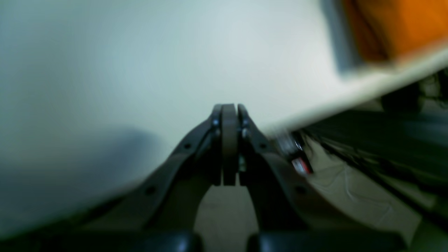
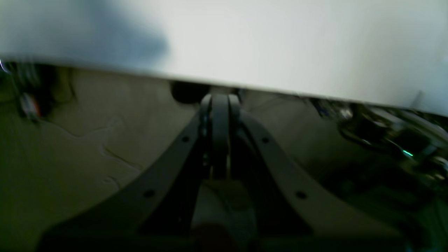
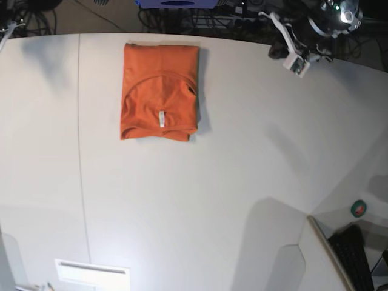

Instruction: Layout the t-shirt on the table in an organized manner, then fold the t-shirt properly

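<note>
The orange t-shirt (image 3: 160, 91) lies folded into a compact rectangle near the far edge of the white table (image 3: 212, 182), collar and white tag facing up. Its blurred corner shows at the upper right of the left wrist view (image 1: 395, 24). My left gripper (image 1: 229, 108) is shut with nothing between its fingers, hovering over bare table (image 1: 140, 70) beside the table's edge, apart from the shirt. My right gripper (image 2: 219, 99) is also shut and empty, just off the table's edge (image 2: 245, 52), over the floor. The shirt is out of the right wrist view.
A thin dark seam (image 3: 79, 151) runs down the table's left part. My left gripper shows at the far right edge among cables. A white box (image 3: 91, 273) lies at the near edge, and a keyboard (image 3: 351, 254) and tape roll (image 3: 359, 209) at lower right.
</note>
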